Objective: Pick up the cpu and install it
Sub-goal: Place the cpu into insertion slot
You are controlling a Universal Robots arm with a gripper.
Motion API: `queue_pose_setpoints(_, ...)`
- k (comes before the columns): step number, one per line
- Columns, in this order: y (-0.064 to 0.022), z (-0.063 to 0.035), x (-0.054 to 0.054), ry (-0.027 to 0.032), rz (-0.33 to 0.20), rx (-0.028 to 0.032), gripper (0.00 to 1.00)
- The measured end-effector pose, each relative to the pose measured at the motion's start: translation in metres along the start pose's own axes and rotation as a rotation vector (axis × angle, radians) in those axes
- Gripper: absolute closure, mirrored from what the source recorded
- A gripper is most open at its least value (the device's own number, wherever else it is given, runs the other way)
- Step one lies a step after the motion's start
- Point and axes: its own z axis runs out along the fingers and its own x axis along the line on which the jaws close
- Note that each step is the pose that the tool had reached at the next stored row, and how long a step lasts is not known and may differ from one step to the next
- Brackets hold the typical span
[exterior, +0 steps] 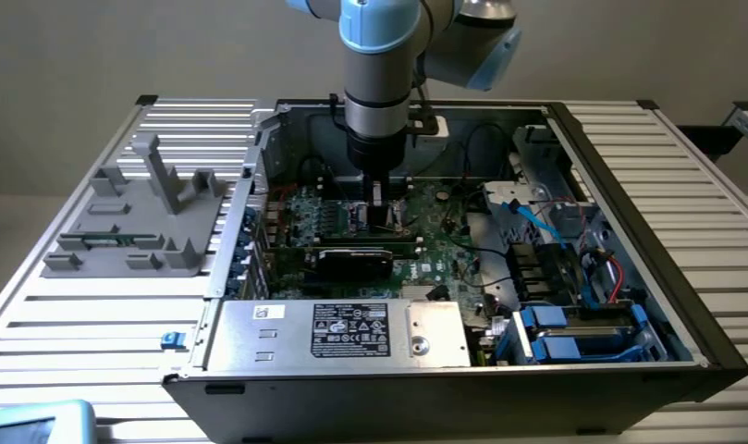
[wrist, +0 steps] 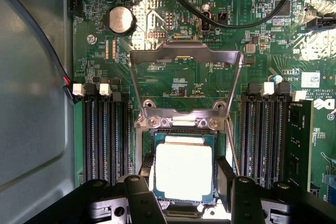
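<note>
The cpu (wrist: 184,171), a square chip with a bright silver top and a thin green rim, sits between my two black fingers (wrist: 146,178) in the wrist view. It is level and directly over the motherboard socket (wrist: 137,145). The socket's metal load plate (wrist: 184,56) is flipped open and lies back over the board. My gripper (wrist: 184,179) looks shut on the cpu's two opposite edges. I cannot tell whether the chip rests in the socket or hangs just above it. In the exterior view my gripper (exterior: 380,215) reaches straight down into the open computer case (exterior: 620,185).
Memory slots (wrist: 105,135) flank the socket on both sides, and black cables (wrist: 231,22) arc over the board. A black expansion card (exterior: 367,257) lies just in front of my gripper, with the power supply (exterior: 349,328) nearer still. A grey plastic fixture block (exterior: 140,222) stands at the exterior view's left.
</note>
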Motion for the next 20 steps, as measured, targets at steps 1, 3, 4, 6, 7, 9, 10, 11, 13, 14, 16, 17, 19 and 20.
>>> queue_pose_setpoints(1, 0.0000, 0.0000, 0.0000, 0.0000, 0.000, 0.0000, 0.45)
queue_pose_setpoints(3, 0.0000, 0.0000, 0.0000, 0.0000, 0.000, 0.0000, 0.45)
queue_pose_setpoints(4, 0.0000, 0.0000, 0.0000, 0.0000, 0.000, 0.0000, 0.45)
queue_pose_setpoints(6, 0.0000, 0.0000, 0.0000, 0.0001, 0.000, 0.0000, 0.45)
queue_pose_setpoints(7, 0.0000, 0.0000, 0.0000, 0.0000, 0.000, 0.0000, 0.45)
queue_pose_setpoints(9, 0.0000, 0.0000, 0.0000, 0.0005, 0.000, -0.0030, 0.45)
queue_pose_setpoints(10, 0.0000, 0.0000, 0.0000, 0.0007, 0.000, -0.0030, 0.45)
queue_pose_setpoints(11, 0.0000, 0.0000, 0.0000, 0.0011, 0.000, -0.0030, 0.45)
queue_pose_setpoints(13, -0.0001, -0.0001, 0.0000, 0.0023, 0.000, -0.0029, 0.45)
queue_pose_setpoints(14, 0.0000, 0.0000, 0.0000, 0.0032, 0.000, -0.0030, 0.45)
queue_pose_setpoints(16, 0.0000, 0.0000, 0.0000, 0.0035, 0.000, -0.0030, 0.45)
queue_pose_setpoints(17, 0.0000, 0.0000, -0.0002, 0.0034, 0.000, -0.0029, 0.45)
queue_pose_setpoints(19, 0.0000, 0.0000, -0.0004, 0.0034, 0.000, -0.0029, 0.45)
queue_pose_setpoints(20, 0.0000, 0.0000, -0.0004, 0.0034, 0.000, -0.0029, 0.45)
